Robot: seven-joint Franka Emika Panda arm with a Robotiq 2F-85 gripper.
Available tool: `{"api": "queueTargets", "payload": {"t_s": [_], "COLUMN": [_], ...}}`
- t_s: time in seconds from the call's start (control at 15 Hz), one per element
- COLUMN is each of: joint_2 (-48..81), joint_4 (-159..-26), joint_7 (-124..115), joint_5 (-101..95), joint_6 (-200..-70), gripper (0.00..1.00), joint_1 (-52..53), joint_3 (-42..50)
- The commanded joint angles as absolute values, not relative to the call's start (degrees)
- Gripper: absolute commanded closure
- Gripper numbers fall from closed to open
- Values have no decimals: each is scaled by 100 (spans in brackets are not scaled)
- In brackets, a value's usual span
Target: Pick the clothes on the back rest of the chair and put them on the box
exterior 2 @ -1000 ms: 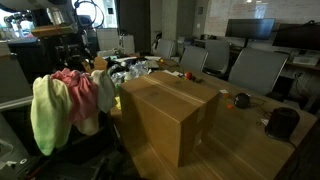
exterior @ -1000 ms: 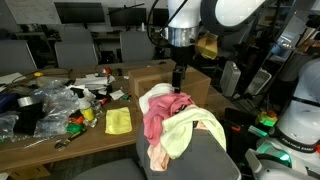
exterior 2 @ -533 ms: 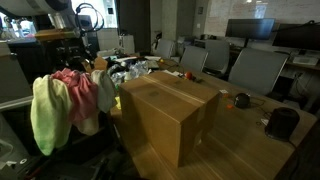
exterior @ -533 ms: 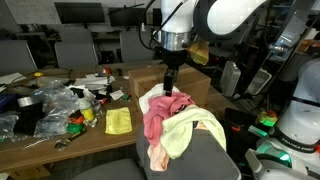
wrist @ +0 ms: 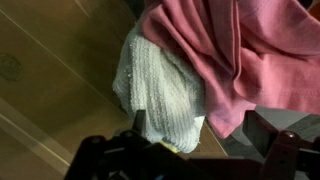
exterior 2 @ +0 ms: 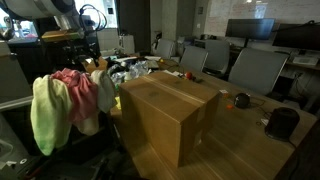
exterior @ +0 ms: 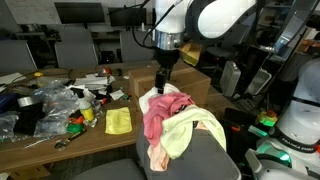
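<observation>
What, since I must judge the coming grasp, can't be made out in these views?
- Chair back rest: mostly covered by the clothes.
- Box contents: closed flaps hide them.

Pink and white clothes (wrist: 225, 55) sit beside the brown box (wrist: 50, 75), just past the wide-spread hand (wrist: 195, 150).

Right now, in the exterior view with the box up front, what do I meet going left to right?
Clothes → box → black object.
</observation>
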State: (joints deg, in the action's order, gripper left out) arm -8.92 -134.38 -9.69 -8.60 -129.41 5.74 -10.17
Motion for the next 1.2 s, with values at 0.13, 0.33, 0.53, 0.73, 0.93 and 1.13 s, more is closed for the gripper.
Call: {"api": "queueTargets", "payload": {"t_s": [0.13, 0.33, 0.53, 0.73, 0.93, 1.13], "joint_2": [-408, -246, -135, -44, 58, 170], "joint_4": [-12992, -12872, -12769, -12696, -12638, -12565], "joint_7": [-1494, -1694, -1925, -2073, -2115, -2095], "joint_5": [-1243, -1379, -1513, -1523, -1464, -1380], "joint_6": [-12984, -12993, -12989, -13004, -12954, -12889], "gripper": [0, 0, 0, 0, 0, 0], "joint_1": [501, 489, 473, 445, 427, 437], "joint_3": [-951, -885, -788, -670, -569, -499]}}
